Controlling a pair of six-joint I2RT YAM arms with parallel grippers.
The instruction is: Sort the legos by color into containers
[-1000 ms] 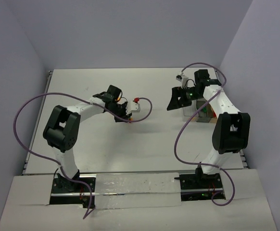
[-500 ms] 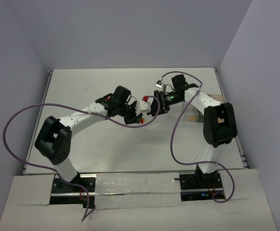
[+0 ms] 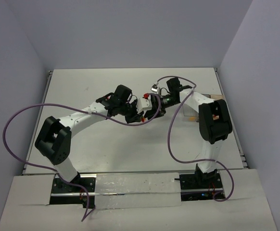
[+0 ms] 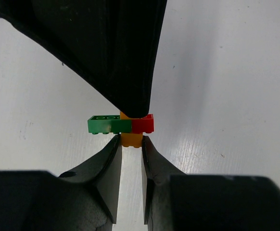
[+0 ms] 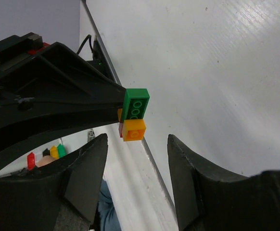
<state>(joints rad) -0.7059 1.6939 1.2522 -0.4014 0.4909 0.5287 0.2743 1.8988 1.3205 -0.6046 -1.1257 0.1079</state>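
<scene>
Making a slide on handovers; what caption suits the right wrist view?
Left gripper holds joined green, orange and red legos just ahead of the open right gripper.

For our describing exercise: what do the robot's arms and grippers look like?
The left arm and right arm have white links with bulky black joints. A purple cable loops along each. The left gripper and right gripper have black, tapered fingers.
</scene>
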